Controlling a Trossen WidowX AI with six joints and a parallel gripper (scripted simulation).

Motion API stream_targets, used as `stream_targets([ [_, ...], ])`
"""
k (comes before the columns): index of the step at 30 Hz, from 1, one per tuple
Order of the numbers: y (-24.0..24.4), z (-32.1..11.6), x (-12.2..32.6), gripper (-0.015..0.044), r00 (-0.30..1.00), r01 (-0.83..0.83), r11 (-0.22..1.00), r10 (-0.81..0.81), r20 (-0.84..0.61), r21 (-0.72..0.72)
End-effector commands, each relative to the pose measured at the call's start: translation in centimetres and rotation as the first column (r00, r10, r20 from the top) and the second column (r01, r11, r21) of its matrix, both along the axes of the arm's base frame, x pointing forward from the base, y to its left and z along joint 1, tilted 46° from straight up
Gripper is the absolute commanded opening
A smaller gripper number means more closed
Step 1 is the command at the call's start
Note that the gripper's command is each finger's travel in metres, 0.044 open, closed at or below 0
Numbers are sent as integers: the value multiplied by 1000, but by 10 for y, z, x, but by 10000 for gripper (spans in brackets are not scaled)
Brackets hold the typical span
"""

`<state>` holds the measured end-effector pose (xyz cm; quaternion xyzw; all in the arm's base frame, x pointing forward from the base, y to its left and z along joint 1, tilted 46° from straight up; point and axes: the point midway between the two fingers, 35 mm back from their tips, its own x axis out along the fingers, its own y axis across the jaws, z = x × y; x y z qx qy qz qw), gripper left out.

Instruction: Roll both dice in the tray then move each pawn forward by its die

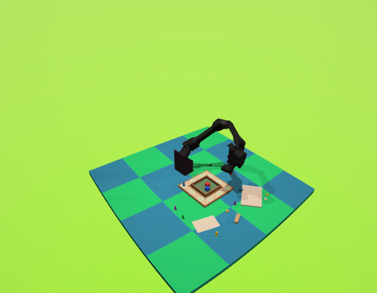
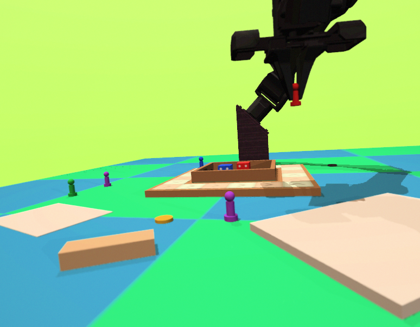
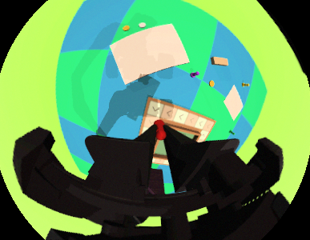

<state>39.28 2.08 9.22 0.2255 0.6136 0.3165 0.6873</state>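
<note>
My gripper (image 2: 296,92) (image 3: 159,128) is shut on the red pawn (image 2: 295,100) (image 3: 161,134) and holds it upright, well above the board (image 1: 205,204) (image 2: 234,192). In the top view only a bit of red shows below the fingers. The red die (image 1: 207,183) (image 2: 243,165) and the blue die (image 1: 207,188) (image 2: 224,168) lie in the tray (image 1: 206,193) (image 2: 234,176) at the middle of the board. Their top faces are too small to read. The blue pawn (image 1: 183,184) (image 2: 201,162) stands on the board's left corner in the top view.
Purple pawns (image 1: 235,203) (image 1: 175,208), a green pawn (image 1: 182,216) and a yellow pawn (image 1: 216,233) stand around the board. A thick pale slab (image 1: 251,196), a thin pale sheet (image 1: 205,224), a wooden block (image 1: 236,218) and small discs (image 1: 227,210) (image 1: 267,194) lie beyond it.
</note>
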Motion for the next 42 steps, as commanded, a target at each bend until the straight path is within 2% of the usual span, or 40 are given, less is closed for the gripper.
stream_targets([
  [1, 0, 4, -3, 0, 1000, -6, 1000, 6, 4, -3],
  [42, 45, -13, -132, 0, 1000, -4, 1000, 4, -4, -3],
])
